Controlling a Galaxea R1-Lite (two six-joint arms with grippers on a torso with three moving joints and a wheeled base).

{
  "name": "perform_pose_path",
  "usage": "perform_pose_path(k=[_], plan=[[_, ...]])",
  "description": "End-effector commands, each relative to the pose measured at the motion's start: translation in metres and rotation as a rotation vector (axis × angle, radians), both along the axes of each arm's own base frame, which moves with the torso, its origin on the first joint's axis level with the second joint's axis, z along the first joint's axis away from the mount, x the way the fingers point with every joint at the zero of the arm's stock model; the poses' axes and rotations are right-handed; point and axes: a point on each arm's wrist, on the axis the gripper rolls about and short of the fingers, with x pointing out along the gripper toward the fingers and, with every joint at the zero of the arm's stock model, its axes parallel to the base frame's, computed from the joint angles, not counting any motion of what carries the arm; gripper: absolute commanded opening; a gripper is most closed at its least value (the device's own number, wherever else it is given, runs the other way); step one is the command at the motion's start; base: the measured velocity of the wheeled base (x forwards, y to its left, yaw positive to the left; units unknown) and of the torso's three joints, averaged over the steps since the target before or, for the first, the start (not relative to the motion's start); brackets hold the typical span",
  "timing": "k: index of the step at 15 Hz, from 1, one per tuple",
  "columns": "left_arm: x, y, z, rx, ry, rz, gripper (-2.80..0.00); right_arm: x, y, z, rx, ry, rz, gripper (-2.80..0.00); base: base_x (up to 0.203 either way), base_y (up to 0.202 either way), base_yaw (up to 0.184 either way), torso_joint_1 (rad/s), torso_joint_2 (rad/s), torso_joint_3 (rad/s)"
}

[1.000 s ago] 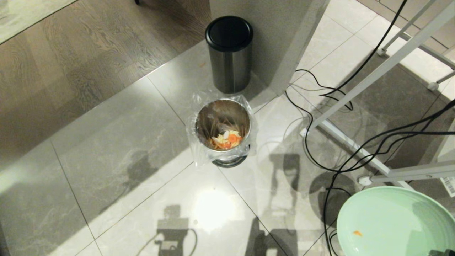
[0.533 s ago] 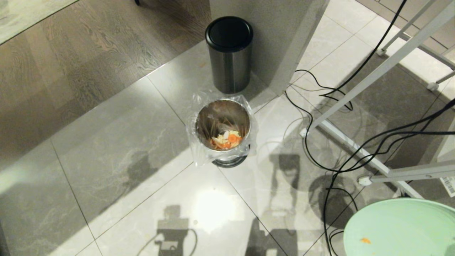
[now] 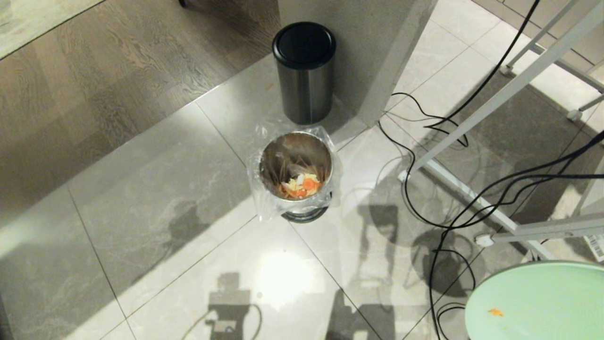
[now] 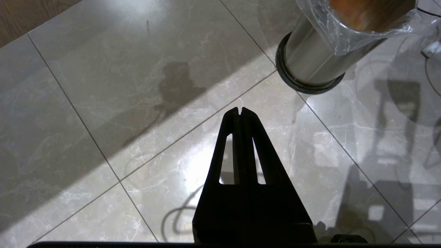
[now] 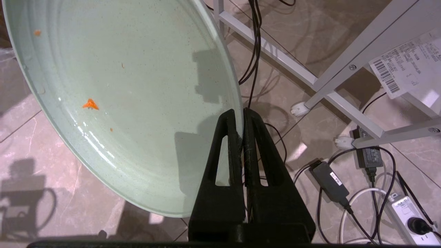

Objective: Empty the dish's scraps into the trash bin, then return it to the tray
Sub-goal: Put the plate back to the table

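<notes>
Right gripper (image 5: 243, 115) is clamped on the rim of the mint-green dish (image 5: 131, 86), fingers pinched together with the edge between them. The dish sits low at the robot's right in head view (image 3: 538, 302), held over the tiled floor (image 3: 188, 198), nearly bare: one small orange bit (image 5: 90, 104) plus a few specks, maybe carrot. The scraps (image 3: 299, 185) lie inside the lined trash bin (image 3: 296, 203), well apart from the dish. A lidded bin (image 3: 304, 71) stands behind it. Left gripper (image 4: 240, 112) is closed on nothing, near the trash bin's base.
</notes>
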Motion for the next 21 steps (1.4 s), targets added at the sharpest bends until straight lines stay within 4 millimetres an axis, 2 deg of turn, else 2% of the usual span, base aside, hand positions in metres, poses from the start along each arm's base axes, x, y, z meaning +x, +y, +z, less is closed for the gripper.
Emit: perform_pose_path(k=[1,21], plan=[[0.0001,0.0000,0.0001,-0.001,0.001,-0.001,-2.80,0.0000,0.0000,0.0001,0.004,-0.001,0.000,-2.80,0.000,0.000,0.000,0.000,0.00,0.000],[0.0001,0.0000,0.0001,-0.001,0.001,0.001,-2.80,0.0000,0.0000,0.0002,0.007,-0.002,0.000,-2.80,0.000,0.000,0.000,0.000,0.00,0.000]])
